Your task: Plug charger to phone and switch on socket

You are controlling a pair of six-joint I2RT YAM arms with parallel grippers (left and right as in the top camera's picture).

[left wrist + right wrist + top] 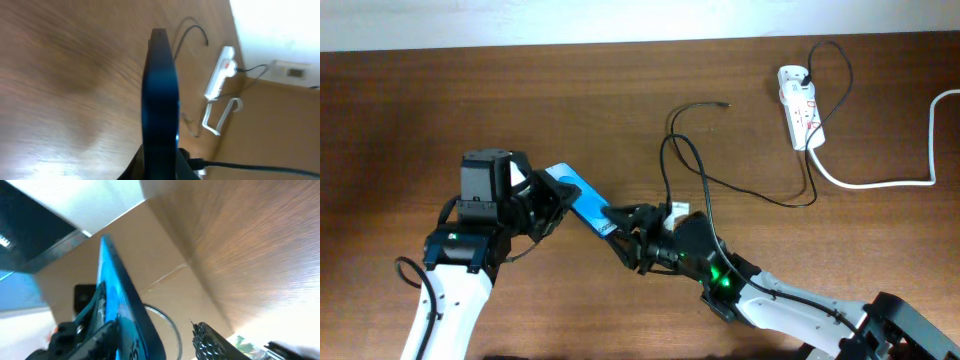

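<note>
Mid-table, a slim black-framed smartphone w/ bright blue screen [582,198] is pinched at its upper-left end by the left gripper [552,200], long axis slanting down-right to the right gripper [620,232], fingers spread beside its free end; the thin black charger cable [698,104] lies well apart.

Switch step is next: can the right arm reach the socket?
Probably yes: only bare table and thin cable lie between the right claw and socket, but it's occupied at the phone.

Held above the table [420,100], the phone [575,197] is between the left gripper [548,205] at its 9 o'clock and the right gripper [620,228] at its 4 o'clock. The socket [798,105] lies well apart at 2 o'clock, with the charger [760,197] between.
</note>
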